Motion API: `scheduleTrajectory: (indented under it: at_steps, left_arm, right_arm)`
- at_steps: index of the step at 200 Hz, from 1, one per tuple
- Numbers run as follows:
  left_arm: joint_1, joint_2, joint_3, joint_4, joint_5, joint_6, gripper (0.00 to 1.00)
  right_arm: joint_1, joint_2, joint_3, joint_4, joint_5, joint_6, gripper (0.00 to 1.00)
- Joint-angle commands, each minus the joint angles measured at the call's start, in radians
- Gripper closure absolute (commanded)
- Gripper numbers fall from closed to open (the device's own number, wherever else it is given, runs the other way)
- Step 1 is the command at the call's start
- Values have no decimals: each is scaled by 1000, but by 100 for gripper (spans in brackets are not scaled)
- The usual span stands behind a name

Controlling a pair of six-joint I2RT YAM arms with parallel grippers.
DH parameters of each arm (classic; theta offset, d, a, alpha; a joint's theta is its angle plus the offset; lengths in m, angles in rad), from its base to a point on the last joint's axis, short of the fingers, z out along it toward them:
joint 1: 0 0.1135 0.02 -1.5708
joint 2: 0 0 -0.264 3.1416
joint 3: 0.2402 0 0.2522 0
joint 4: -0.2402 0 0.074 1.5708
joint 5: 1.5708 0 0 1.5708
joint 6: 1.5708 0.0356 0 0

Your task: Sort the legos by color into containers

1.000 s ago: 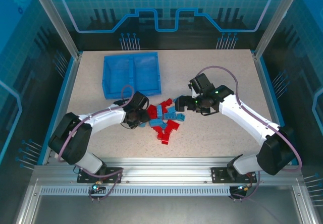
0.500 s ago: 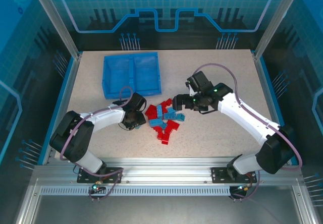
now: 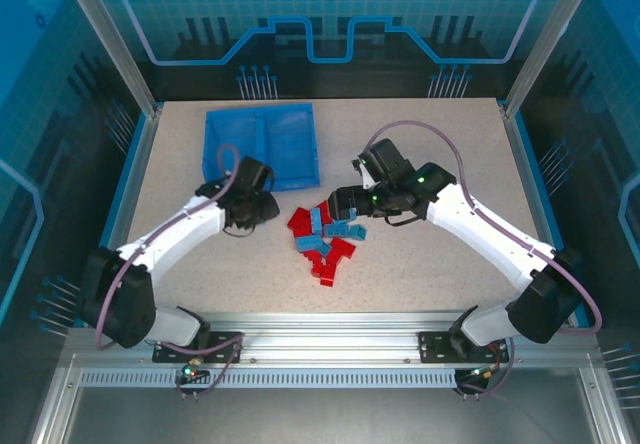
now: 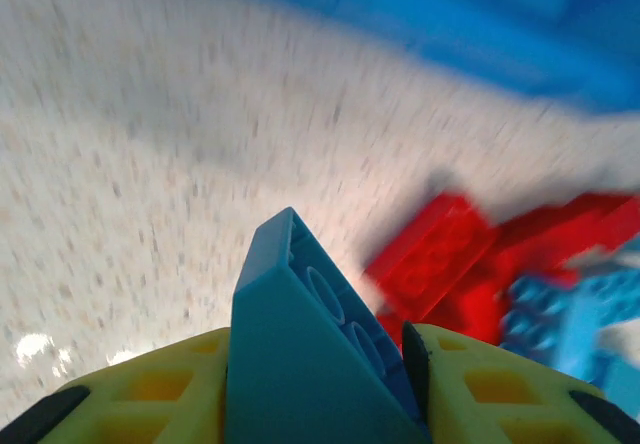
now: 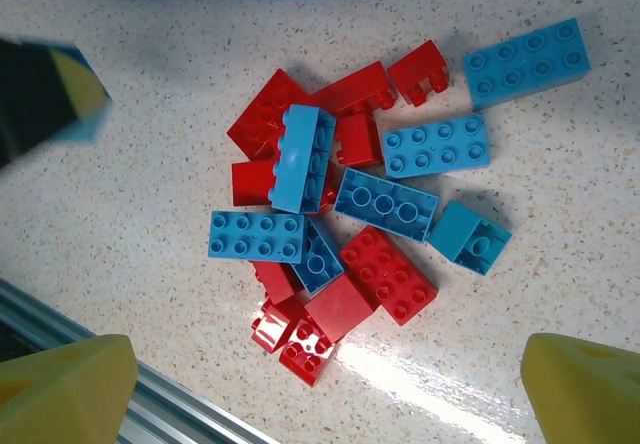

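Speckled tabletop [image 3: 430, 144] with legos [image 3: 325, 234], blue-panelled enclosure [image 3: 330, 34]

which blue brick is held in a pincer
The blue brick pinched in the left pincer; the other blue bricks lie loose with the red ones on the table.

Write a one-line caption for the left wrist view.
Left gripper pinches a light blue lego between yellow pads over the speckled table, the lego pile blurred beyond.
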Motion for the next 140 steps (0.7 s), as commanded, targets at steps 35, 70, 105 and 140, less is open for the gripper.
scheduleTrajectory:
  at_steps: [35, 70, 105, 140]
  left_arm:
    - [240, 180, 310, 27, -81, 165, 66]
    - [324, 467, 548, 25, -59, 163, 66]
    - [357, 684, 749, -20, -4, 138, 59]
    - [362, 691, 781, -20, 21, 127, 43]
  right_arm:
    - [16, -30, 14, -24, 30, 4, 0]
    - [19, -61, -11, -27, 36, 19, 0]
    - [20, -103, -41, -28, 58, 37, 0]
    - [20, -112, -46, -41, 87, 34, 0]
